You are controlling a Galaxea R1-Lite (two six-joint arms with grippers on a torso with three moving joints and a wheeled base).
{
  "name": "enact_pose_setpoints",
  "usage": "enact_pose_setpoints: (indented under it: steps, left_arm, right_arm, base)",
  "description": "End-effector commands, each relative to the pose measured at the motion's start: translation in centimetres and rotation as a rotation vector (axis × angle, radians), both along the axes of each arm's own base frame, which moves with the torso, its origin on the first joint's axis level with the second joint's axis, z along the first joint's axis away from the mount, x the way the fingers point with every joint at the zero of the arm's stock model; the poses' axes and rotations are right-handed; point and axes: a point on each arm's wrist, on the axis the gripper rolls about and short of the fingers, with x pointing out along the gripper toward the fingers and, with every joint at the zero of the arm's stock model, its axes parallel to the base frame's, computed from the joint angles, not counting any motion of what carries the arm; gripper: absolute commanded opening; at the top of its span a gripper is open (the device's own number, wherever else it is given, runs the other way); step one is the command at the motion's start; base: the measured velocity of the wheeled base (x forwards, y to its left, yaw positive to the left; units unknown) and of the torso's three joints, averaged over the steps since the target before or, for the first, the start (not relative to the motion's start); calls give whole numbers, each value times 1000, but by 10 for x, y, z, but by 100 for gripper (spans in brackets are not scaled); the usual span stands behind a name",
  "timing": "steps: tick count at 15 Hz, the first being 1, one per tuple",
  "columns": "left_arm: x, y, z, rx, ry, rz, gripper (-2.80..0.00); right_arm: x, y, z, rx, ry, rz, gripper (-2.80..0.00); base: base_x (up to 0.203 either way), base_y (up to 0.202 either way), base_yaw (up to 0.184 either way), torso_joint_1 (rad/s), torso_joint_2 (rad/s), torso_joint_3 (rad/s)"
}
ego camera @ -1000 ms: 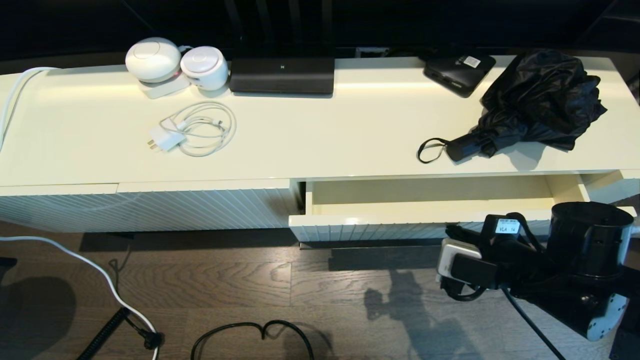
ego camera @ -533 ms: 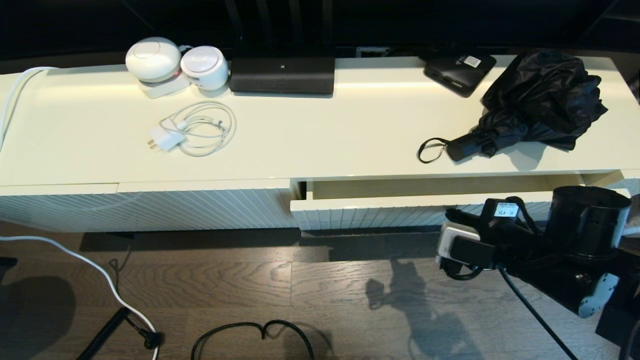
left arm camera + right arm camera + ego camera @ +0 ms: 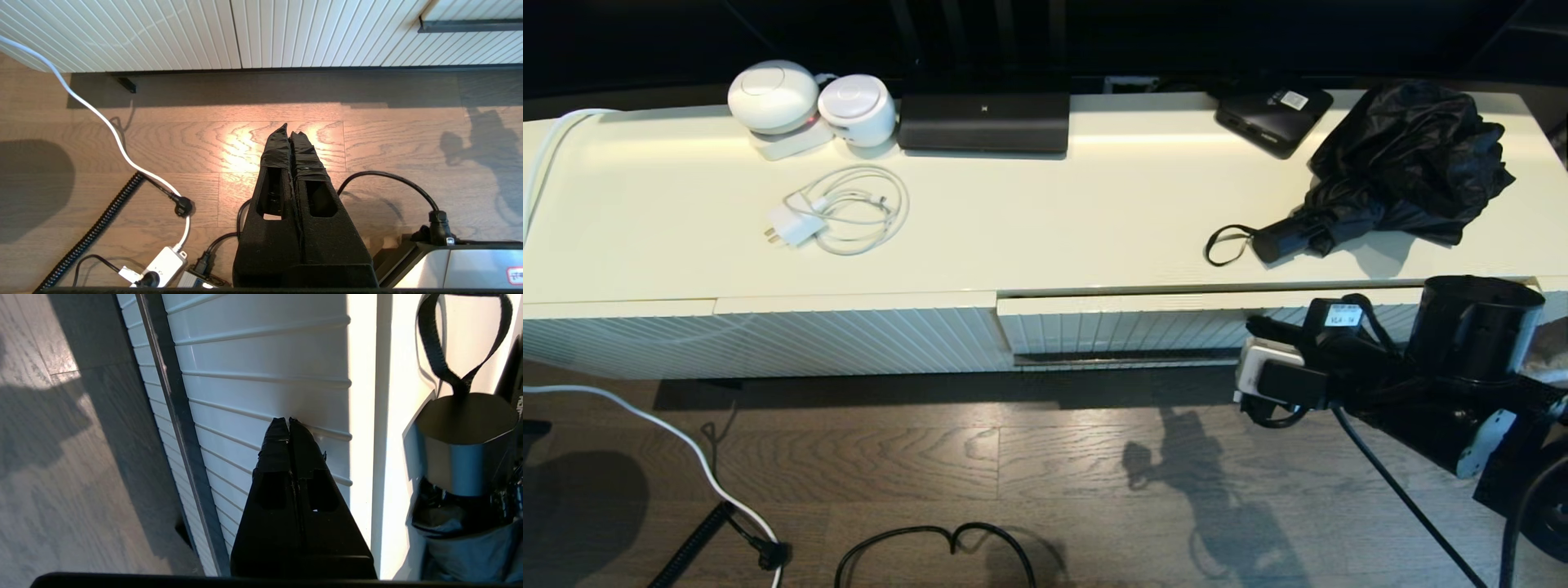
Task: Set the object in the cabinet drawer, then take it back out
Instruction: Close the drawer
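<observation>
The right gripper (image 3: pixel 289 421), fingers clenched together, presses its tips against the drawer (image 3: pixel 1127 327) front, apparently shutting it. The umbrella (image 3: pixel 1388 171) lies on the cabinet top (image 3: pixel 1045 220) (already taken out, I'd guess). Next: back away. The left gripper (image 3: pixel 290 130) hangs clenched over the floor.

Right gripper (image 3: pixel 289 421): frame centre; fingers pressed together, tips against ribbed cabinet drawer (image 3: pixel 261 375)
Umbrella (image 3: pixel 466 449): right edge; loop uppermost

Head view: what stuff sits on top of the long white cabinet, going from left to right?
Big white round gadget → smaller white round gadget → long black bar → flat black box → black umbrella.
</observation>
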Motion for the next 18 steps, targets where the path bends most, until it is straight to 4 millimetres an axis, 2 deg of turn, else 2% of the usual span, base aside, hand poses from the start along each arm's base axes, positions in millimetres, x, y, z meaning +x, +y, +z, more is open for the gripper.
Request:
enact_pose_setpoints:
  steps: [1, 6, 11, 14, 18]
  left_arm:
    - [0, 0, 0, 0, -3, 0, -280]
    - [0, 0, 0, 0, -1, 0, -280]
    - [0, 0, 0, 0, -3, 0, -280]
    - [0, 0, 0, 0, -1, 0, -280]
    - [0, 0, 0, 0, -1, 0, -280]
  right_arm:
    - [7, 1, -1, -8, -4, 11, -280]
    - [14, 1, -7, -6, -11, 5, -280]
    - [16, 1, -4, -3, -17, 4, -280]
    - [0, -4, 9, 7, -14, -2, -280]
    - [-42, -20, 41, 64, 23, -18, -280]
  base:
    - [0, 0, 0, 0, 0, 0]
    - [0, 0, 0, 0, 0, 0]
    - [0, 0, 0, 0, 0, 0]
    - [0, 0, 0, 0, 0, 0]
    - [0, 0, 0, 0, 0, 0]
